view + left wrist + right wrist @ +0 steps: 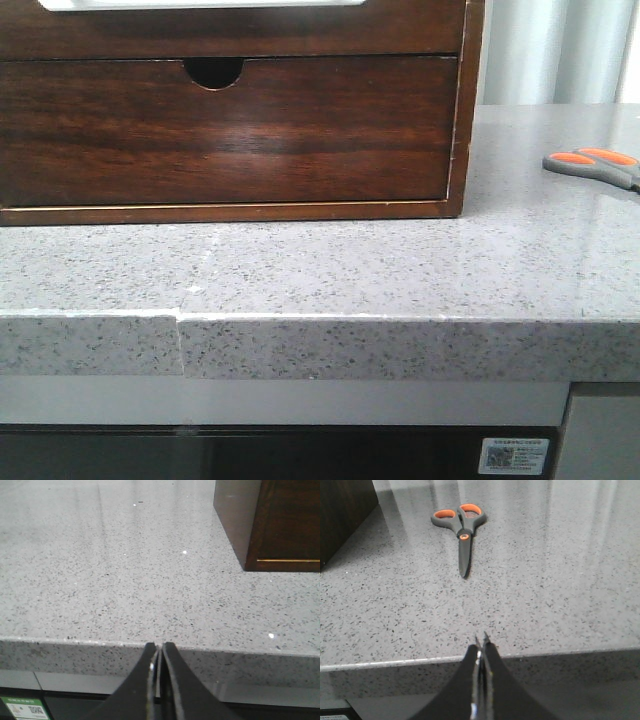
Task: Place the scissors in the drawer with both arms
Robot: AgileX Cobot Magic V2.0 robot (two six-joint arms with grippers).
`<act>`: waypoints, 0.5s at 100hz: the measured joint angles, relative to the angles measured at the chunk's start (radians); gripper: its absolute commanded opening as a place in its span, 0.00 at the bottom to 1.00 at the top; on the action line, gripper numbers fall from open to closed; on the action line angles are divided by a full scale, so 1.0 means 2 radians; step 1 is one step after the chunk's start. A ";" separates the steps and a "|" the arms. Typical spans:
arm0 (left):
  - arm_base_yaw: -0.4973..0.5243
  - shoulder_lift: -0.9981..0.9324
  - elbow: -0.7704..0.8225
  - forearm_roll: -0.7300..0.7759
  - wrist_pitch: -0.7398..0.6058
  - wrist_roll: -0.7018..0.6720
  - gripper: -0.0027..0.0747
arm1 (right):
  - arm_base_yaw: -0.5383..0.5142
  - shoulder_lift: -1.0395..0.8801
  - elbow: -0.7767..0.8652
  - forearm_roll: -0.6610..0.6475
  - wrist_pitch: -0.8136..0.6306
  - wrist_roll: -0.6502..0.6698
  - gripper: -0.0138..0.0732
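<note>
Front view shows the scissors [598, 166] lying flat on the grey speckled counter [330, 270] at the far right, well apart from the wooden chest [235, 110], which stands on the left. Its upper drawer [230, 28] is shut and partly cut by the picture edge; below it is another shut drawer with a finger notch [214, 72]. From my right wrist the scissors [461, 527] lie closed, handles far from me and the tip pointing toward me. My right gripper [481, 647] hangs over the near counter edge, fingers pressed together, empty. My left gripper [158, 652] is also closed on nothing, at the near edge, left of the chest [287, 525].
</note>
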 measured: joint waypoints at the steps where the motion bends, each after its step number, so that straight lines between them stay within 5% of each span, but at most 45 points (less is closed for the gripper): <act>1: 0.000 0.000 0.000 0.001 0.000 0.000 0.01 | 0.000 0.000 0.000 0.000 0.000 0.000 0.08; 50: 0.000 0.000 0.000 -0.001 -0.063 0.000 0.01 | 0.000 0.000 0.001 0.011 -0.073 0.000 0.08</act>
